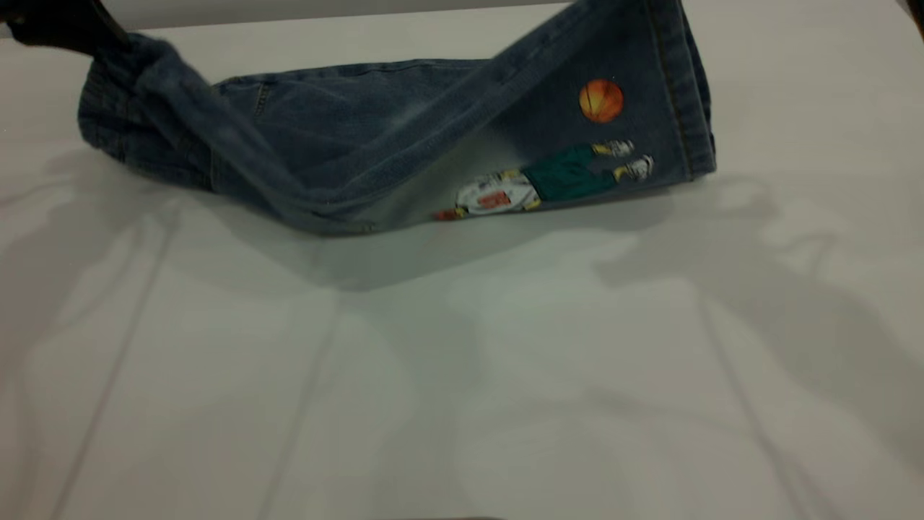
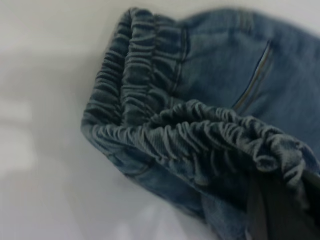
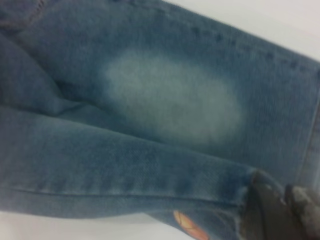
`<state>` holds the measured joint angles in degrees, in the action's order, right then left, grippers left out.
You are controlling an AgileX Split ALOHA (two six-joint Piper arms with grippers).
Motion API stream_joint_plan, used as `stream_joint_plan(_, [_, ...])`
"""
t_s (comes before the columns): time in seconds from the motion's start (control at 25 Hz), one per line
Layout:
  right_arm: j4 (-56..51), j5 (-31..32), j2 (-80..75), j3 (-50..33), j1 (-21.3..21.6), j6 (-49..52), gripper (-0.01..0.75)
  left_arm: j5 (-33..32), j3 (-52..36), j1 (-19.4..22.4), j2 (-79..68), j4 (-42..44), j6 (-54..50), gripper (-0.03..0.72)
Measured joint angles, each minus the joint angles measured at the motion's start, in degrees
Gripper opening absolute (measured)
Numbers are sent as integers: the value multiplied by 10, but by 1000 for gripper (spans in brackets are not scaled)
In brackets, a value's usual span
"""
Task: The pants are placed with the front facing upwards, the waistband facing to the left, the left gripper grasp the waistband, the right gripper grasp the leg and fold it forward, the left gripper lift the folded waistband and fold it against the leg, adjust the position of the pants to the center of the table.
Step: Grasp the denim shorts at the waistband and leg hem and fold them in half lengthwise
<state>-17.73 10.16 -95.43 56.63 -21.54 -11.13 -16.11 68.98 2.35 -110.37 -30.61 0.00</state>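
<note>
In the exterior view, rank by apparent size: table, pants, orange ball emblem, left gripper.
1. table
2. pants
3. left gripper, only partly in frame, so unsure
4. orange ball emblem

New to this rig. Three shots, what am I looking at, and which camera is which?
A two-armed robot is folding pants on a white table. The wide shot comes from an outside camera facing the arms. The other two come from cameras on each wrist. The left gripper, at the top left corner of the wide shot, holds up the gathered waistband, seen close in its wrist view. The right gripper pinches a leg edge near the orange ball emblem, lifting that leg off the table. Nothing else lies on the table.
</note>
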Motion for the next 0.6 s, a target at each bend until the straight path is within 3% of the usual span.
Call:
stream_joint_plan(0.44, [1,9,-111,87,24,-10,21,84,0,0,-7,-62,-3,62])
stream_joint_plan(0.6, [1,89,-119,90,33,-11,41,85,0,0,-17,-66,-3,62])
